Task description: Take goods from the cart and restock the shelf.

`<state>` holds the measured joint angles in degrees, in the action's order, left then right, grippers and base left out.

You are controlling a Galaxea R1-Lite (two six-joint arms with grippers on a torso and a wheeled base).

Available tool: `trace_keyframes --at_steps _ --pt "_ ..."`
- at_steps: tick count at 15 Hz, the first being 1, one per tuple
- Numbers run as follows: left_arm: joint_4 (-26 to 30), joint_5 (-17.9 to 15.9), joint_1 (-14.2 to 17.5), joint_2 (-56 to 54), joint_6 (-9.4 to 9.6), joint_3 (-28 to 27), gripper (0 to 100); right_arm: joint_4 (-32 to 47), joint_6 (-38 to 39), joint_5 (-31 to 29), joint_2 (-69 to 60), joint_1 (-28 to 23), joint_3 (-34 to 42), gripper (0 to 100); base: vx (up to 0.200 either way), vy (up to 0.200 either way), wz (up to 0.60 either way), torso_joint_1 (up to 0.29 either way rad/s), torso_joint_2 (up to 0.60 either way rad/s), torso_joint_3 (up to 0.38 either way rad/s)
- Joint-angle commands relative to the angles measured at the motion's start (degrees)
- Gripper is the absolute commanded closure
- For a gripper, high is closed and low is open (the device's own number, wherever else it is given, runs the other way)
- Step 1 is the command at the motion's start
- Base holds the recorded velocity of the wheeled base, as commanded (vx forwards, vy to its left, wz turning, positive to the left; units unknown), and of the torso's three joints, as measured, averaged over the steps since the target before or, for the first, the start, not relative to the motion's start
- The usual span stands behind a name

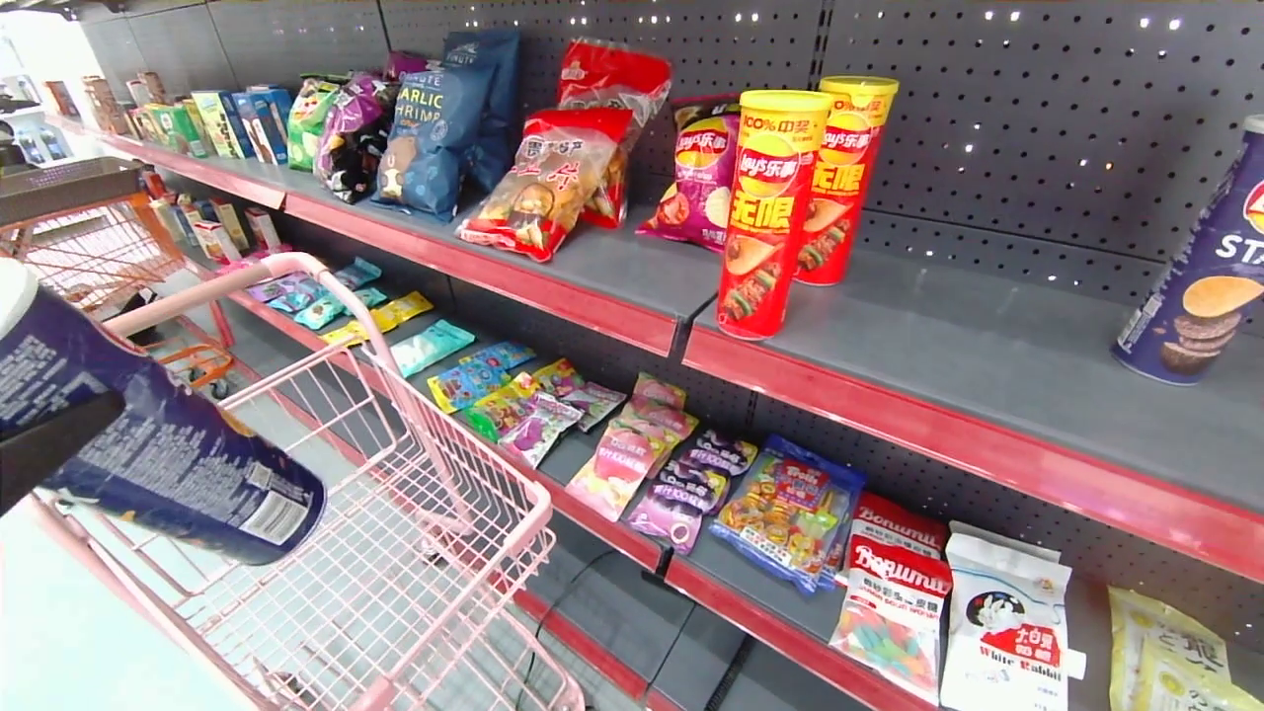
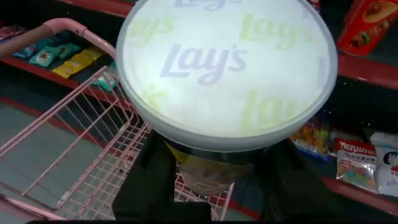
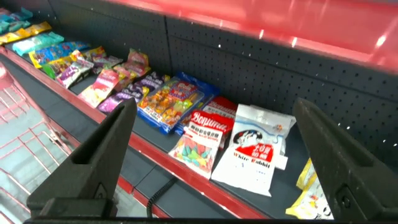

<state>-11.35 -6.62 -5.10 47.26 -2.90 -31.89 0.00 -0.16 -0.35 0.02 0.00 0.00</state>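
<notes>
A dark blue chips can [image 1: 168,454] with a white lid [image 2: 227,68] hangs tilted above the pink wire cart [image 1: 449,494], at the left of the head view. My left gripper [image 2: 217,180] is shut on the can, with a dark finger [image 2: 149,180] on each side of it below the lid. The grey upper shelf [image 1: 938,346] carries two red and yellow chips cans [image 1: 780,197] and, at the far right, a blue chips can [image 1: 1205,267]. My right gripper [image 3: 217,149] stands open in front of the lower shelf, with nothing between its fingers [image 3: 99,162].
Snack bags [image 1: 543,178] lean along the upper shelf's left part. Candy packs [image 1: 780,513] and a white bag [image 3: 258,152] lie on the lower shelf [image 3: 155,168]. A bare stretch of upper shelf lies between the red cans and the far blue can. An orange cart [image 1: 89,247] stands behind.
</notes>
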Motion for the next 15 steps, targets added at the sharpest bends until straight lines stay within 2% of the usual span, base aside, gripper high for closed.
trace_keyframes --at_steps 1,6,8,10,15 --pt "2.0 1.3 0.0 -4.4 0.79 0.1 100 0.0 0.0 0.0 0.0 0.0 0.0 0 0.0 0.0 0.0 0.193 -0.55 -0.349" --pt "3.3 3.2 0.0 -4.5 1.41 0.2 100 0.0 0.0 0.0 0.1 0.0 0.0 0 0.0 0.0 0.0 0.226 -0.58 -0.358" --pt "3.3 3.7 0.0 -4.5 2.81 0.6 100 0.0 0.1 0.0 0.0 0.0 0.0 0 0.0 0.0 0.0 0.237 -0.57 -0.342" --pt "3.3 3.8 0.0 -4.6 2.9 1.0 100 0.0 0.1 0.0 0.1 0.0 0.0 0 0.0 0.0 0.0 0.19 -0.43 -0.256" --pt "2.6 3.7 0.0 -6.4 3.78 4.3 100 0.0 0.5 0.0 0.1 0.0 0.0 0 0.0 0.0 -0.6 0.031 -0.05 -0.033"
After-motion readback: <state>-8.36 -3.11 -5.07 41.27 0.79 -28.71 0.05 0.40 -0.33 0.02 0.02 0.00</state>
